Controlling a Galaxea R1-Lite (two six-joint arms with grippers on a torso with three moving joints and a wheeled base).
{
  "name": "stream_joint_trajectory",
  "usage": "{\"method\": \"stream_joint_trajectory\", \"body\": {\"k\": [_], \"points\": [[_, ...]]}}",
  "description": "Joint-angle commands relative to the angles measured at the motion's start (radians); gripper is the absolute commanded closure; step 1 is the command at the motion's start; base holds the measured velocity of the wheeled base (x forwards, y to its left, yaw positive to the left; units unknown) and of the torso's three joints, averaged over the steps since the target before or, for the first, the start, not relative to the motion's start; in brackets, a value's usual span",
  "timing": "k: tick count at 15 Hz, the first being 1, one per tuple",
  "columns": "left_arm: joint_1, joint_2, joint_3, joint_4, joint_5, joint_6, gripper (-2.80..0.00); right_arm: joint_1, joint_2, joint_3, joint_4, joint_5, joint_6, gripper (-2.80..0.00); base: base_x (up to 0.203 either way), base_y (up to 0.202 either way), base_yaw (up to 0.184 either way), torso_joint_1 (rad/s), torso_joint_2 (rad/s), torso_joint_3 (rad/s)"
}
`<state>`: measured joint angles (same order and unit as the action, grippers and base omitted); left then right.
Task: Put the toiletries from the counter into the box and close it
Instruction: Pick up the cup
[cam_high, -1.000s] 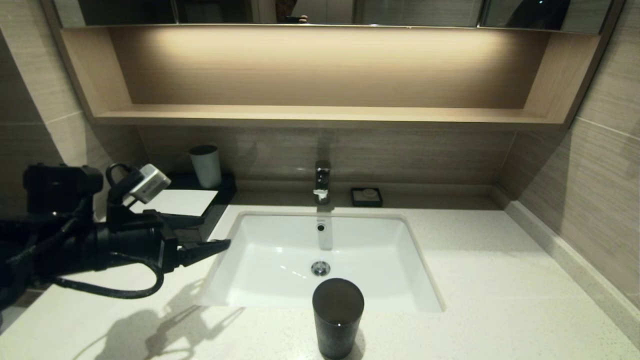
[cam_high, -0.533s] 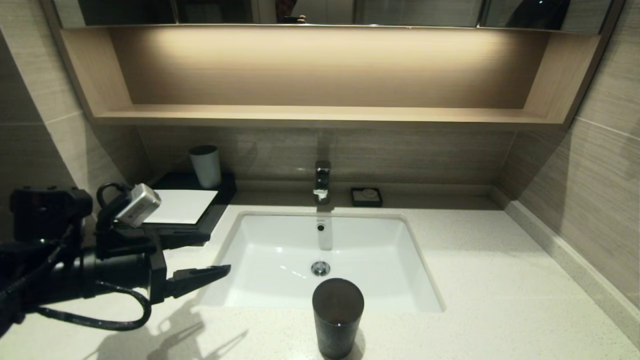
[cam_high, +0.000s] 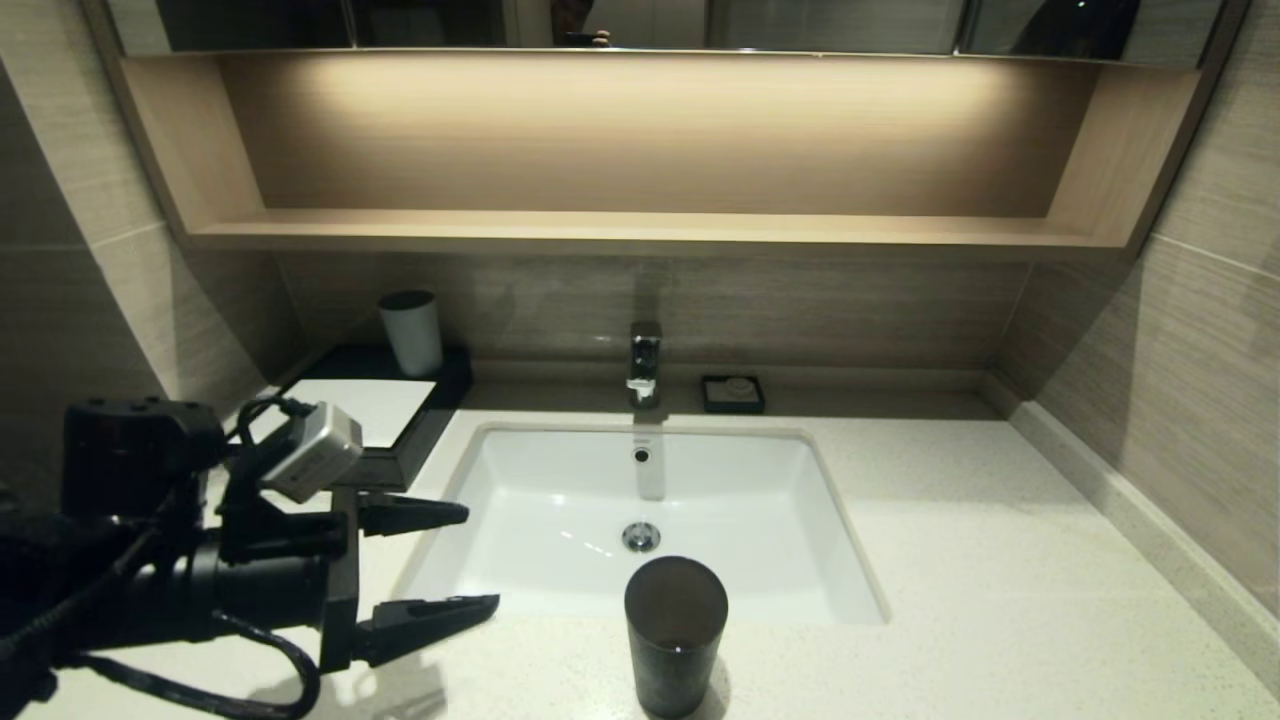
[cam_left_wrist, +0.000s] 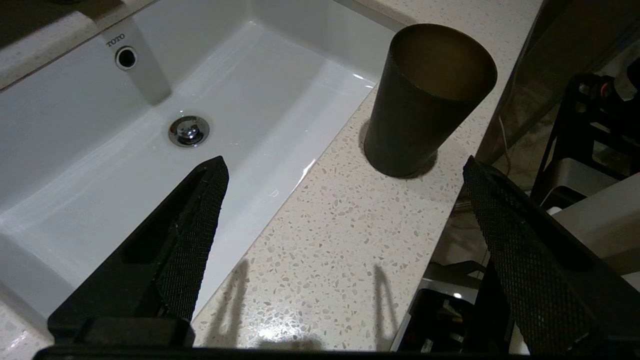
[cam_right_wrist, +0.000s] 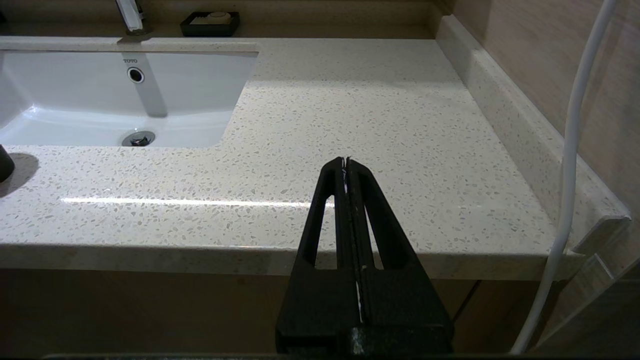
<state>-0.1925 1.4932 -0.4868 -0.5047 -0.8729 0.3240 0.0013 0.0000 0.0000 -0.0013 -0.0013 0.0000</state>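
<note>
Writing: "TOTO" is printed on the sink (cam_left_wrist: 75, 150) wall beside the overflow hole, readable in both wrist views; no other lettering can be made out.
Left gripper (cam_high: 470, 560): jaws spread wide and holding nothing, hovering over the counter (cam_high: 950, 560) at the sink's front-left corner; its two shadows fall on the stone below.
Right gripper (cam_right_wrist: 346, 161): fingers pressed together with nothing between them, parked off the counter's front edge, right of the sink.
Box (cam_high: 410, 440): back-left on the counter, drawer pushed in, white panel on top, a white cup (cam_high: 411, 331) standing at its rear.
Toiletries: none to be seen on the counter.
Dark cup (cam_high: 675, 635): upright at the front edge, just before the sink.
Soap dish (cam_high: 733, 393): by the wall, right of the tap (cam_high: 645, 362).
Change: half a second back the left gripper was nearer the box with only one finger clearly showing; it has since swung lower and towards the front, and both fingers now show far apart.
</note>
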Motion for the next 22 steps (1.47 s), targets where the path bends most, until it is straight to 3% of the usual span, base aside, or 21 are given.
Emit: {"method": "stream_joint_trajectory", "body": {"k": [1,9,16,19,22], "points": [[-0.049,0.009,0.005,-0.003,-0.005,0.002,-2.80,0.000,0.000,0.002,0.000,0.000,0.000,0.00,0.000,0.000,0.000,0.000,0.00,0.000],[-0.196,0.035,0.020,0.000,0.008,-0.005,-2.80,0.000,0.000,0.002,0.000,0.000,0.000,0.00,0.000,0.000,0.000,0.000,0.00,0.000],[-0.271,0.076,0.005,-0.004,0.013,-0.016,-2.80,0.000,0.000,0.000,0.000,0.000,0.000,0.00,0.000,0.000,0.000,0.000,0.00,0.000],[-0.324,0.094,-0.007,-0.008,0.050,-0.052,-2.80,0.000,0.000,0.002,0.000,0.000,0.000,0.00,0.000,0.000,0.000,0.000,0.00,0.000],[-0.359,0.127,-0.023,-0.015,0.106,-0.050,-2.80,0.000,0.000,0.001,0.000,0.000,0.000,0.00,0.000,0.000,0.000,0.000,0.00,0.000]]}}
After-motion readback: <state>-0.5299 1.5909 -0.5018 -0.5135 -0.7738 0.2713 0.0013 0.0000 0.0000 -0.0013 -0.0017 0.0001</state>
